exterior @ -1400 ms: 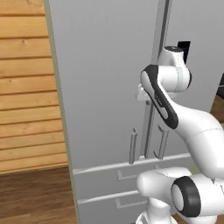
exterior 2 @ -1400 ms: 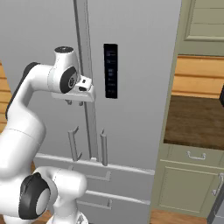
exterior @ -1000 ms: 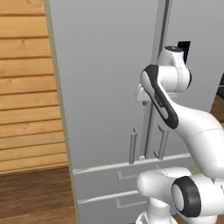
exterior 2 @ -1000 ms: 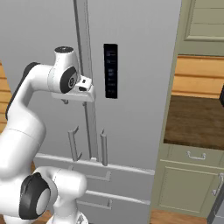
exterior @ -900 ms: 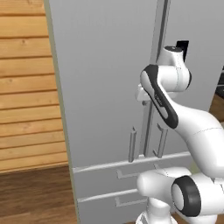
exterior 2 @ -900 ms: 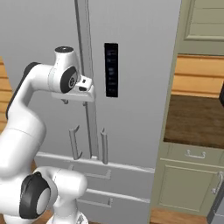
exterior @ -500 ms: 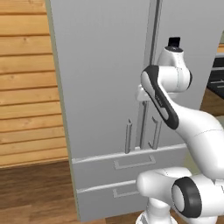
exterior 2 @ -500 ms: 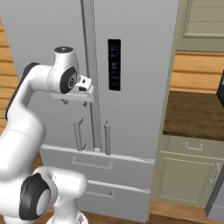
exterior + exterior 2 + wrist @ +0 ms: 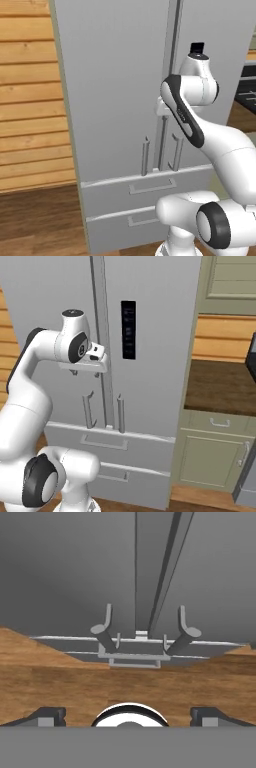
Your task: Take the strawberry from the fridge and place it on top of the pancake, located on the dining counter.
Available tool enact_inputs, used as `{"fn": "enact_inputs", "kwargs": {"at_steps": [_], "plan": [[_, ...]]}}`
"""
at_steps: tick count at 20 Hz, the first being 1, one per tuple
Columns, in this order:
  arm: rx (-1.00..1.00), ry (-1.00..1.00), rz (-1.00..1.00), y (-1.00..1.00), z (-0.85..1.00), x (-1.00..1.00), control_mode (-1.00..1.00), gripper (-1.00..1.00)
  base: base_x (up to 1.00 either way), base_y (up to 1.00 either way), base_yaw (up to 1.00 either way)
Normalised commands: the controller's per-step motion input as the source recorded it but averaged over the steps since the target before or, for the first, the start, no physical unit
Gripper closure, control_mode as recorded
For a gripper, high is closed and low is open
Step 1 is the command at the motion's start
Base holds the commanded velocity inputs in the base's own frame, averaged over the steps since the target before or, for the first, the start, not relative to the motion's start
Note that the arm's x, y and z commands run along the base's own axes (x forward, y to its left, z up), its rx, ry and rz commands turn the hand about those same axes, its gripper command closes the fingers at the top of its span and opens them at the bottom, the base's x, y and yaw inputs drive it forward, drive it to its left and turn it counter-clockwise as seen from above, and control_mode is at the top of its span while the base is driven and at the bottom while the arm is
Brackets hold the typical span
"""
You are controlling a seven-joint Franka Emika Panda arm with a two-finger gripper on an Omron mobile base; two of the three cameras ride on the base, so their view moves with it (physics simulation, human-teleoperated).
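- Left base view: you face the fridge [image 9: 115,100], a tall grey unit with both upper doors closed. Its two bar handles [image 9: 146,157] sit low beside the centre seam, and the two drawers [image 9: 150,187] lie below them. The white arm is folded up close in front of the right door, with the hand tucked behind the forearm near the seam, so you cannot judge the fingers from here. A wood-plank wall [image 9: 30,95] stands to the left.
- Right base view: the same closed fridge shows a dark control panel [image 9: 128,330] on its right door. The hand hangs just in front of the seam, above the handles and apart from them. To the right, a dark wood countertop [image 9: 220,388] sits over pale green cabinets [image 9: 210,461], close enough that a swinging right door could crowd it.
- Hand view: the camera looks down the door fronts. The gripper [image 9: 127,714] stands wide, both fingertips [image 9: 47,714] well apart at the bottom edge, holding nothing. The two handles and the top drawer lie ahead, with wood floor [image 9: 125,682] below.
- Step in hand, as a judgement: you are at the approach, before any door is opened. The strawberry presumably sits inside, hidden behind the doors. Next, you likely need to lower the hand to one handle, close on it and pull.
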Motion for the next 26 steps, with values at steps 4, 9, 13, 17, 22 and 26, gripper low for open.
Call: {"fn": "enact_inputs", "kwargs": {"at_steps": [4,9,13,17,22,26], "plan": [[0.0,0.0,0.0,0.0,0.0,0.0,1.0,-1.0,-0.22,-0.5,-0.06],[0.0,0.0,0.0,0.0,0.0,0.0,1.0,-1.0,-0.09,-0.6,-0.02],[0.0,0.0,0.0,0.0,0.0,0.0,1.0,-1.0,-0.2,-0.52,0.0],[0.0,0.0,0.0,0.0,0.0,0.0,1.0,-1.0,-0.35,-0.34,0.0],[0.0,0.0,0.0,-0.01,0.0,-0.04,-1.0,-1.0,0.0,0.0,0.0],[0.0,0.0,-0.04,-0.06,-0.5,0.0,-1.0,-1.0,0.0,0.0,0.0]]}}
